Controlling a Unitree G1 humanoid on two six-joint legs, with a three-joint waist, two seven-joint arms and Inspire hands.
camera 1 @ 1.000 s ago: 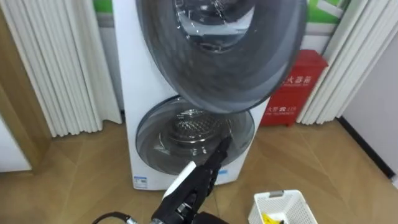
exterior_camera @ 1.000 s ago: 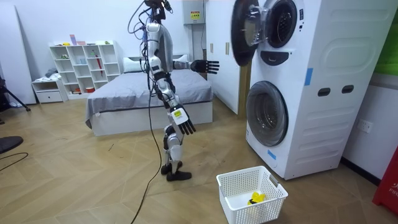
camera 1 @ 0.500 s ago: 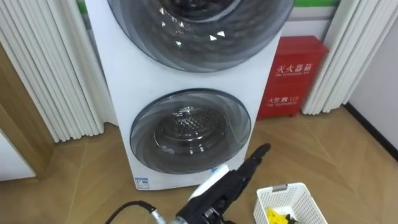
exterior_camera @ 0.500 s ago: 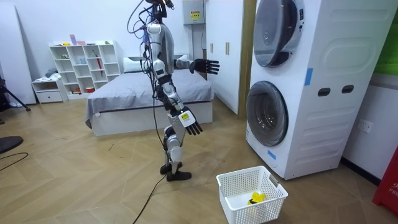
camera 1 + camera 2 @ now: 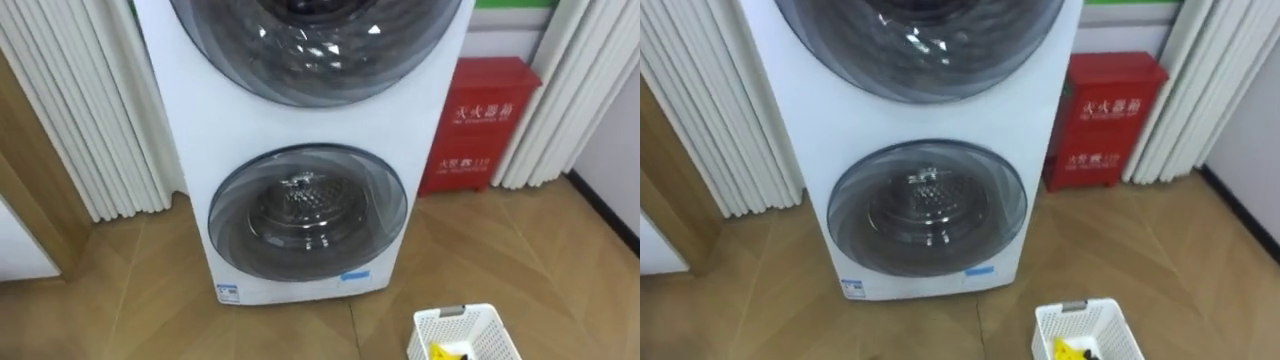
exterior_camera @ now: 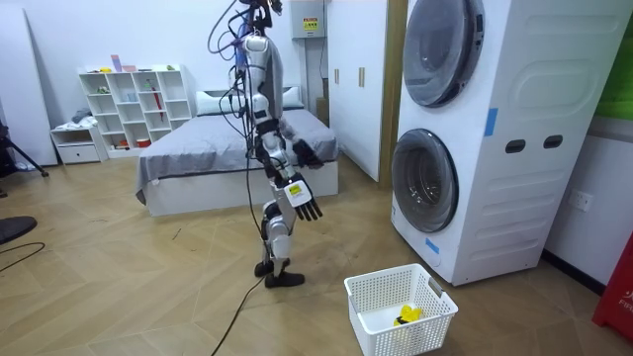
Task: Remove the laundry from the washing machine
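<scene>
Two white washing machines stand stacked, and I face them from about a step away on the wooden floor. The upper machine's round door (image 6: 442, 49) (image 5: 310, 40) is shut, and so is the lower door (image 5: 307, 212) (image 6: 425, 180); through its glass I see a bare metal drum. My right hand (image 6: 307, 207) hangs by my thigh, open with fingers spread. My left hand (image 6: 303, 155) hangs at hip height with relaxed fingers and holds nothing. A white laundry basket (image 5: 480, 325) (image 6: 401, 307) sits on the floor in front of the machines, with a yellow item (image 6: 407, 314) in it.
A red fire-equipment cabinet (image 5: 487, 125) stands right of the machines. White curtains (image 5: 90, 120) hang on both sides, with a wooden frame at the left. Behind me are a bed (image 6: 227, 148) and a white shelf unit (image 6: 134, 99).
The upper door has swung shut. My left arm dropped from reaching forward at chest height to my hip. My left arm has left the eye view, whose picture has shifted.
</scene>
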